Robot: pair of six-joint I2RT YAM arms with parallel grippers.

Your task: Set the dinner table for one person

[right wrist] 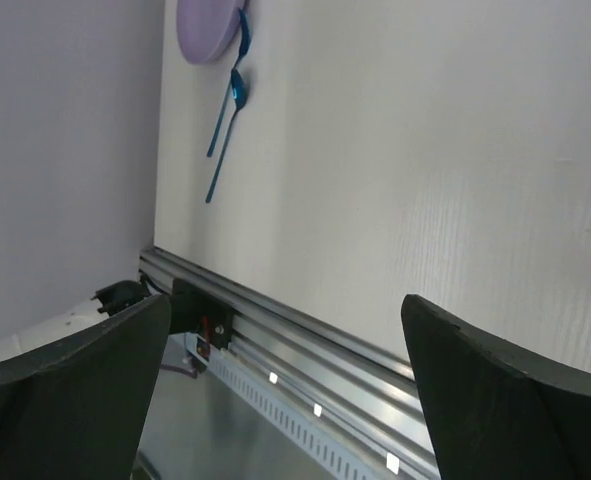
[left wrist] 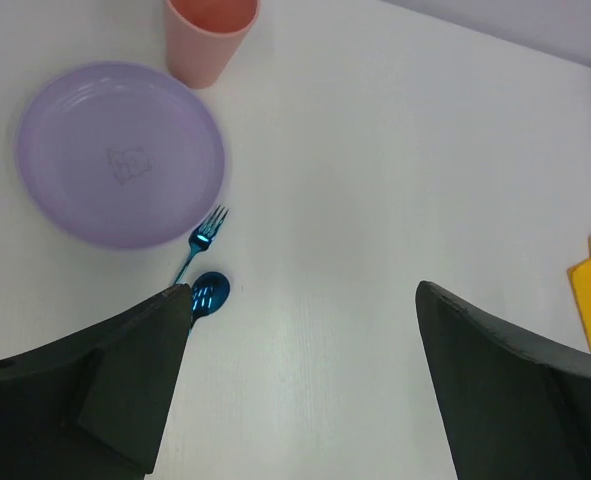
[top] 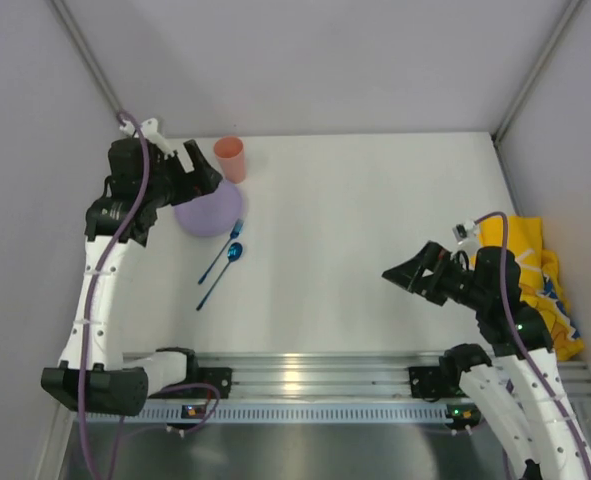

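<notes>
Table: the white top fills the middle of the room from the near rail to the back wall. Everything lies on its left half, with a yellow cloth at its right edge.
Left tool: its jaws stand wide apart with nothing between them. It hangs over the table's far left corner, clear of the surface.
Right tool: it is spread just as wide and holds nothing. It is poised above the right side of the table, beside the cloth, and points left.
Plate: lilac and round, it sits flat just beyond the left tool's fingers.
Cup: pink and upright, it stands right behind the plate's far edge.
Fork: shiny blue, with its tines up against the plate's rim. I cannot tell whether they touch it.
Spoon: also blue, with its bowl just beside the fork's neck.
Top view only: this view shows both handles whole, running side by side towards the near left, and both arms at once. It also shows the left tool overlapping the plate's left rim.
Left wrist only: the embossed mark in the plate's middle shows here. The two handles are hidden behind the left finger, and a sliver of the cloth shows at the right edge.
Right wrist only: the ribbed rail is seen close up, with small lights beneath it. The plate, fork and spoon are far off at the top.
</notes>
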